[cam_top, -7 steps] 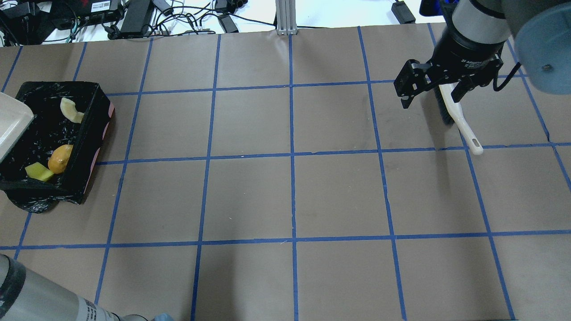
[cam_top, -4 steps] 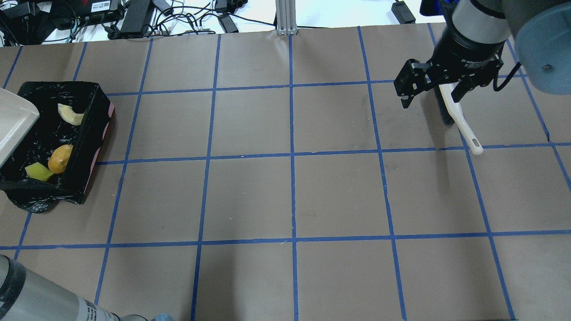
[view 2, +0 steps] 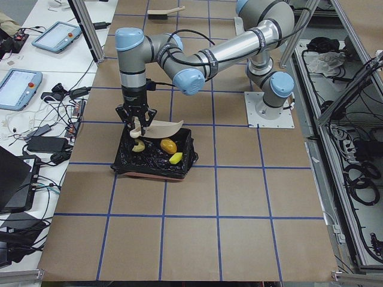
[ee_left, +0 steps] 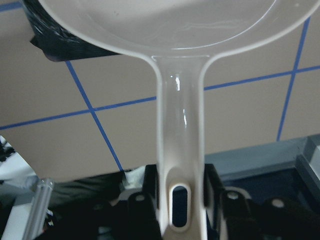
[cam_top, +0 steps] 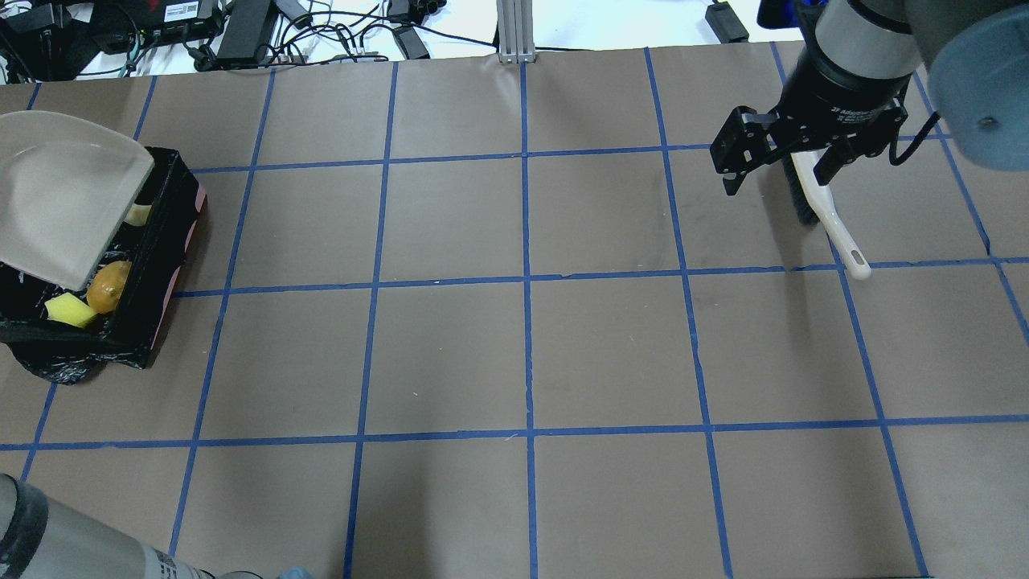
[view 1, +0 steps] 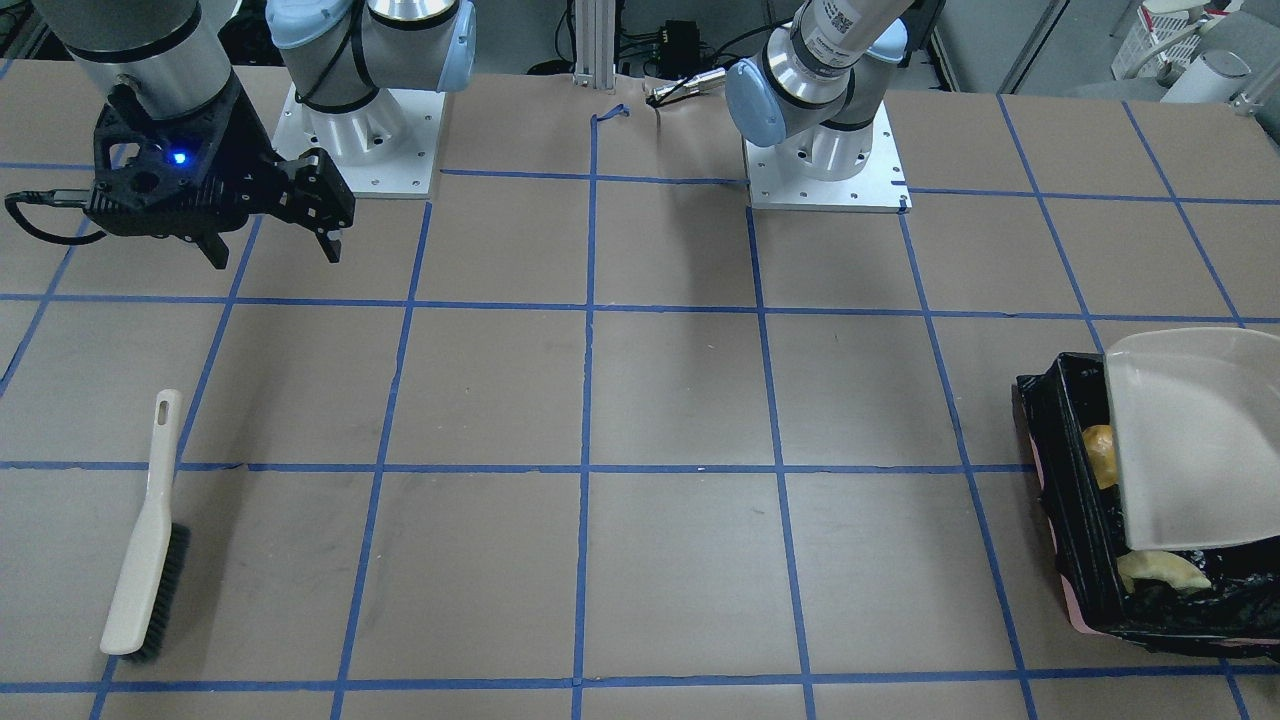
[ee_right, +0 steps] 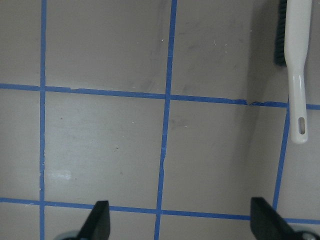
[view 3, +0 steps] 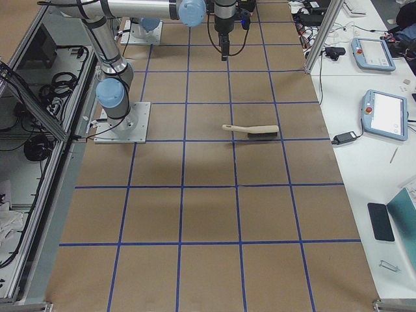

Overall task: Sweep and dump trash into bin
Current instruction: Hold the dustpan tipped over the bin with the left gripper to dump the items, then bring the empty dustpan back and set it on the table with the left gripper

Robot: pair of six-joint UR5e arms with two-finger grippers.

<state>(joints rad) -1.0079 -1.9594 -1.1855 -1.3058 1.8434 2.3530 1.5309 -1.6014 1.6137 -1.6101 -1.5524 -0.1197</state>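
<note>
The bin (cam_top: 120, 342), lined with black plastic, stands at the table's left end and also shows in the front view (view 1: 1060, 500). In it lie the potato (cam_top: 108, 287), the yellow wedge (cam_top: 68, 310) and the melon slice (cam_top: 138, 215), which is partly hidden. My left gripper (ee_left: 181, 200) is shut on the handle of the beige dustpan (cam_top: 64, 201), which is held empty over the bin. My right gripper (cam_top: 778, 173) is open and empty, above the white brush (cam_top: 828, 213) that lies on the table.
Cables and power bricks (cam_top: 241, 32) and an aluminium post (cam_top: 510, 32) sit beyond the table's far edge. Blue tape lines grid the brown table top (cam_top: 522, 354).
The dustpan has swung in from the left edge over the bin and now covers most of the melon slice. The right arm and the brush have not moved.
</note>
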